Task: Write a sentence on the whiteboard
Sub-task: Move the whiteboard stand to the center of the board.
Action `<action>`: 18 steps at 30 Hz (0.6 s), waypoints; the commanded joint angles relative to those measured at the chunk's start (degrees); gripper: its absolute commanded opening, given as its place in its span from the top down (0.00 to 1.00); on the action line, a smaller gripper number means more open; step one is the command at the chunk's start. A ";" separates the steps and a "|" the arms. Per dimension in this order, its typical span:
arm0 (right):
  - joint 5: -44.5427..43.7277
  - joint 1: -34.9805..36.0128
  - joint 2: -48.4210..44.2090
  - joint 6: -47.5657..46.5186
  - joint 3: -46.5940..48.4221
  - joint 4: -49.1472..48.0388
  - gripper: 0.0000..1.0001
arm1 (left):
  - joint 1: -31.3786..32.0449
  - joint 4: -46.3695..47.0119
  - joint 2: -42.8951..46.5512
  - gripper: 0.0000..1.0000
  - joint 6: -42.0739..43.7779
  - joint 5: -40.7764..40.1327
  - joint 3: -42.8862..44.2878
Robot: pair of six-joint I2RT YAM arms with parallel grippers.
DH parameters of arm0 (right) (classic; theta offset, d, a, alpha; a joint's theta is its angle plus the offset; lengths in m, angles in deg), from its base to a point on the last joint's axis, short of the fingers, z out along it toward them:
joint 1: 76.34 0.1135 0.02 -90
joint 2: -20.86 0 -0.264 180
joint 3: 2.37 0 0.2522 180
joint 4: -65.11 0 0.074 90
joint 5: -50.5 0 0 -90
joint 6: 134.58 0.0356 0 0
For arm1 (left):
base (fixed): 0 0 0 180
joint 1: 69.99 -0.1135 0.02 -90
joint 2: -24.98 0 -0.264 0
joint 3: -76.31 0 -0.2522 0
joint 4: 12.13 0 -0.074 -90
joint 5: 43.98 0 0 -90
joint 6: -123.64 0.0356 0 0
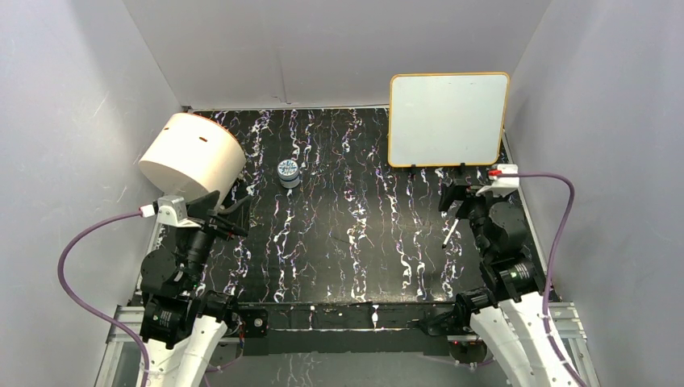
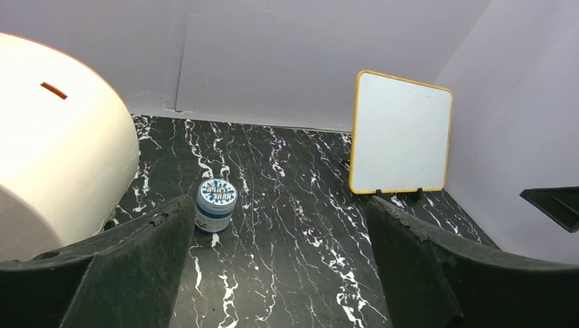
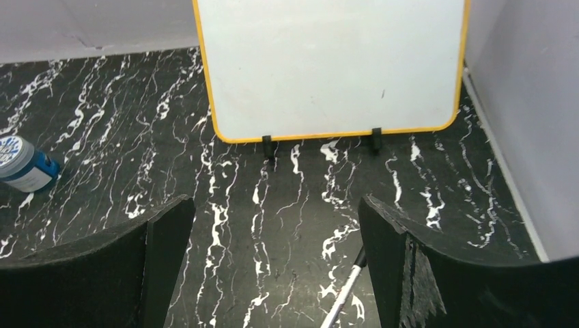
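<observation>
The whiteboard (image 1: 448,119) (image 2: 401,133) (image 3: 328,61) stands upright on two black clip feet at the back right, orange-rimmed. Its face is blank, and no sentence shows on it. A thin white marker with a black end (image 1: 452,230) (image 3: 345,290) lies on the black marbled table, just in front of the board. My right gripper (image 1: 464,197) (image 3: 276,205) hovers over it, open and empty, with the marker beside its right finger. My left gripper (image 1: 234,214) (image 2: 280,212) is at the left, open and empty, facing across the table.
A big cream cylinder (image 1: 192,157) (image 2: 54,157) lies on its side at the back left, close to my left gripper. A small blue-and-white jar (image 1: 288,173) (image 2: 216,205) (image 3: 24,164) stands mid-table. Grey walls enclose the table on three sides.
</observation>
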State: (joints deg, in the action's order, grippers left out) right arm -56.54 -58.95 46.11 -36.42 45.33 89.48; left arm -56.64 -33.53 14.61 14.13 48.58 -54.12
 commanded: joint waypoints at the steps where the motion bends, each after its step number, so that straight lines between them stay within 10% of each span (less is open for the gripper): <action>1: 2.64 0.27 5.69 2.52 3.28 -1.78 0.01 | 0.78 1.51 0.99 0.08 -1.37 -4.43 -0.40; 18: 3.66 0.28 43.77 4.86 11.59 -14.12 0.04 | 3.09 -3.91 -1.60 0.06 2.28 1.58 -1.49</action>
State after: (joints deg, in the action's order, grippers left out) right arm -52.61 -58.95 84.71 -32.81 51.07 82.75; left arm -53.95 -37.20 14.30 15.05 48.69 -55.08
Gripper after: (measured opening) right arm 0.981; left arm 0.925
